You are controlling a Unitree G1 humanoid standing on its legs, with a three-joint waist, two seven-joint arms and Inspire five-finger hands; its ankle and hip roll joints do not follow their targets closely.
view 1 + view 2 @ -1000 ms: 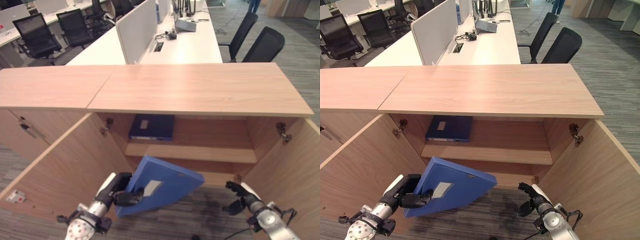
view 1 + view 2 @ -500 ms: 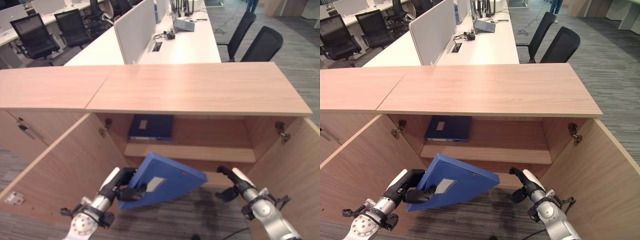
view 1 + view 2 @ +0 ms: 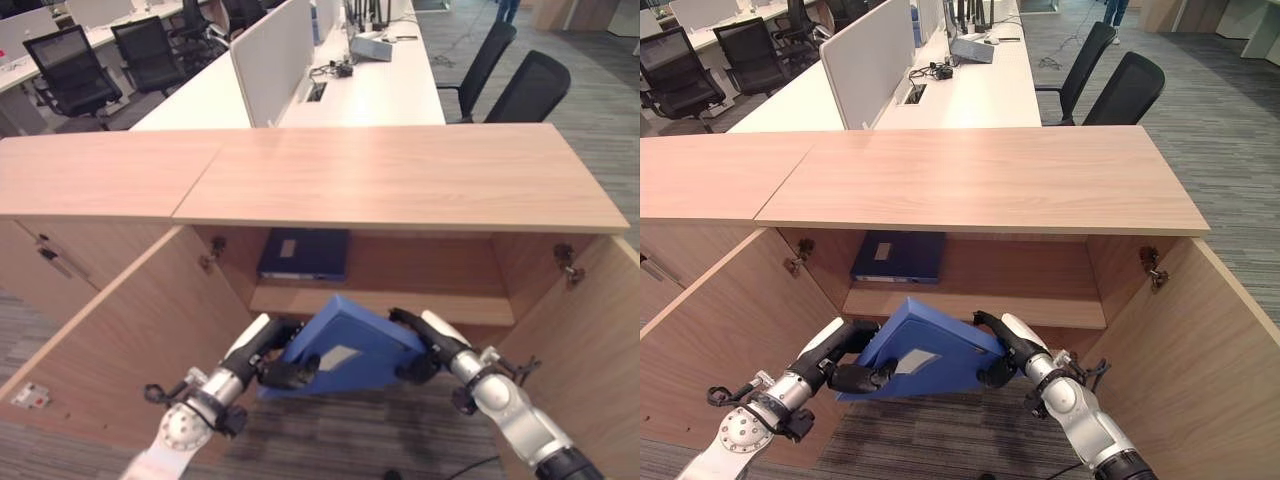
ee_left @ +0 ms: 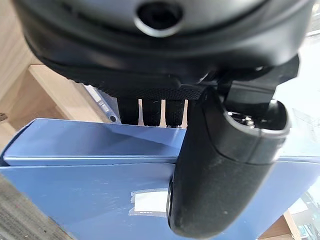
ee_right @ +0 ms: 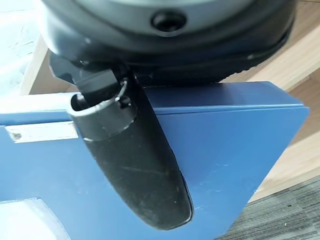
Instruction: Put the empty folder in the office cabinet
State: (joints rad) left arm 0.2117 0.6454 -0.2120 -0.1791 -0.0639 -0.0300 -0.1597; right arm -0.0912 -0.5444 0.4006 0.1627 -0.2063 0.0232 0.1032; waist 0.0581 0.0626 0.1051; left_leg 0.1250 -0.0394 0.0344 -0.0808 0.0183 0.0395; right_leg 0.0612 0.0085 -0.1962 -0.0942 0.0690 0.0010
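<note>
Lower left of frame: left hand, thumb pressed on the labelled face of the blue folder and fingers curled behind its near edge, pinching it. Lower centre-right: right hand, thumb laid across the folder's face, fingers reaching over its far upper edge, not yet gripping. Folder held by the left hand alone, tilted, at the mouth of the open office cabinet, in front of the lower compartment and just beneath the front lip of the inner shelf; not yet resting on any surface. Step in hand, by judgement: bringing the right hand onto the folder to grasp it. Next move likely calls for closing the right hand on the folder, then opening the left hand; risk of the upper corner catching the shelf edge. Centre of frame, on the shelf: second blue folder, lying flat, well apart from the carried one. Either side of frame: cabinet doors, swung open. Upper frame, beyond the cabinet top: white desk with divider panel, black office chairs around it. Count: blue folders, two; hands, two, one gripping; open doors, two; shelf, one; chairs, several, exact number uncertain.
</note>
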